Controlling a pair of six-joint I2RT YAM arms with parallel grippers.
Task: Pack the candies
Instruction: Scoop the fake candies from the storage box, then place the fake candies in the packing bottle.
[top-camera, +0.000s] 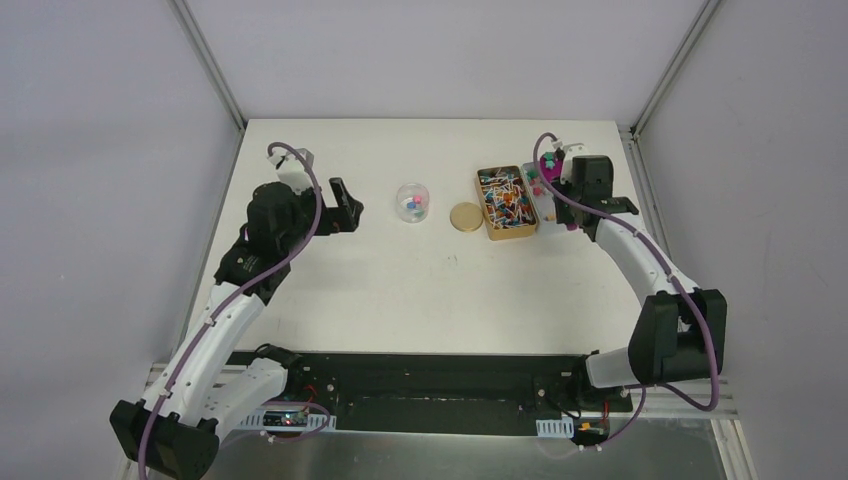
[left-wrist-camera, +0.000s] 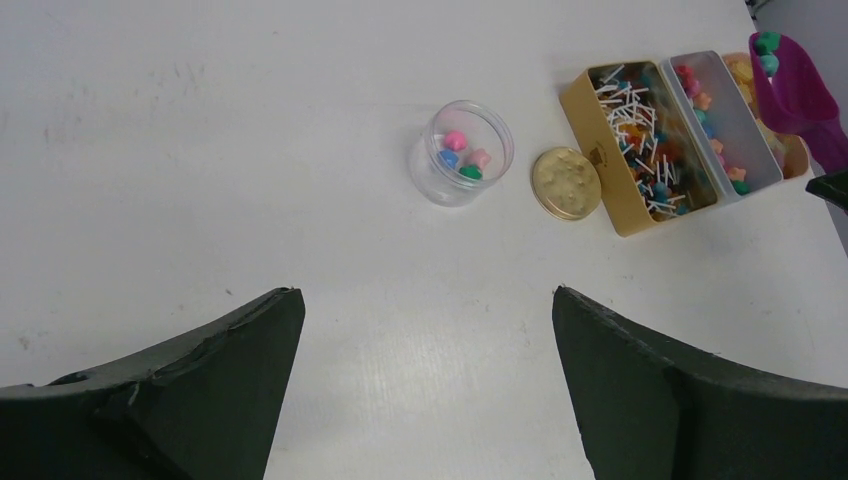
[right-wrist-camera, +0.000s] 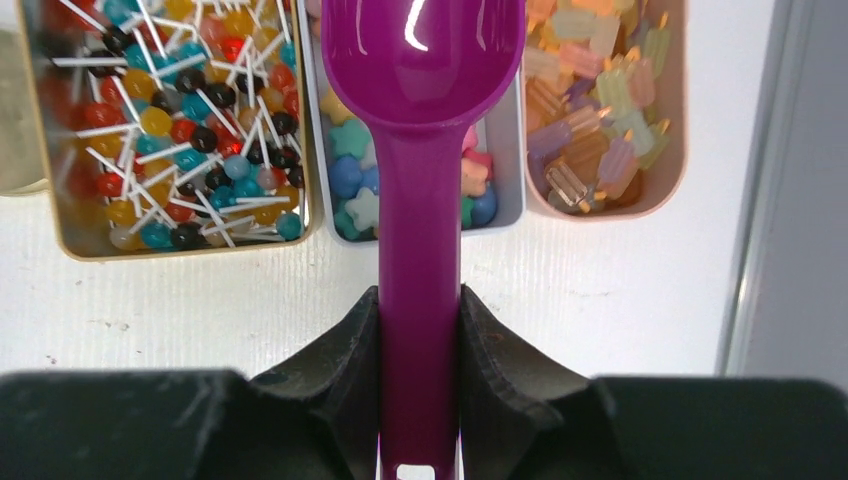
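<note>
Risk across the table (top-camera: 400, 290): my right arm, stretched to the upper right, could tilt the scoop (right-wrist-camera: 420, 150) and scatter candies (right-wrist-camera: 345, 178) from the middle tray (right-wrist-camera: 519, 150) short of the jar (left-wrist-camera: 430, 180). The right fingers (right-wrist-camera: 320, 380) clamp the scoop's handle. The left fingers (left-wrist-camera: 230, 360) stand wide apart, empty, aimed at the jar.

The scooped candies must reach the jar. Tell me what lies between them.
The tin and the lid lie between the candies in the scoop and the jar. Both sit low; carried high, the scoop likely clears them.
</note>
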